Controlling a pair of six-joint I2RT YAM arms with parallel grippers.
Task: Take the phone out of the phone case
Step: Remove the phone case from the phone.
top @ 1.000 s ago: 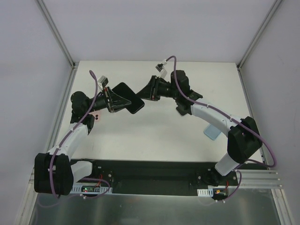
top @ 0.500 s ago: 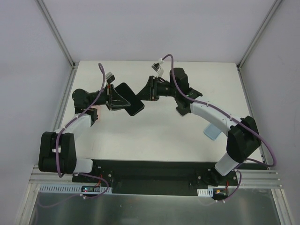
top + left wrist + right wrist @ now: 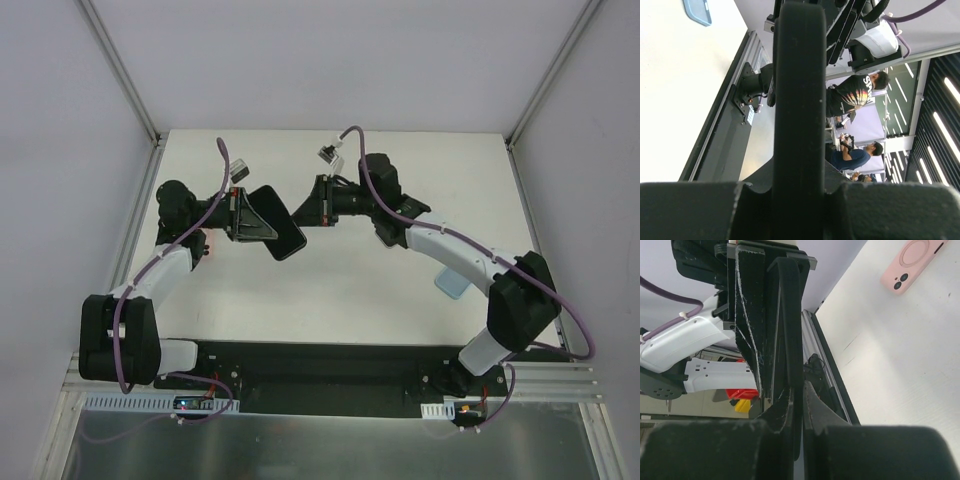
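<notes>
A black phone in its black phone case (image 3: 277, 224) hangs above the table's middle, held between both arms. My left gripper (image 3: 248, 216) is shut on its left end. In the left wrist view the slab (image 3: 800, 90) runs edge-on up from between the left gripper's (image 3: 800, 200) fingers. My right gripper (image 3: 304, 209) meets the slab's right edge. In the right wrist view the right gripper (image 3: 799, 412) is shut on a thin black edge of the case (image 3: 790, 315). I cannot tell phone from case along that edge.
A pink phone-shaped item (image 3: 912, 262) lies flat on the table under my left arm (image 3: 205, 248). A light blue case (image 3: 452, 282) lies at the right, also visible in the left wrist view (image 3: 696, 10). The black base rail (image 3: 320, 365) runs along the near edge.
My right gripper has shut on the case's edge. The left arm has drawn in and the phone has tipped, its far end swinging down toward the near side.
</notes>
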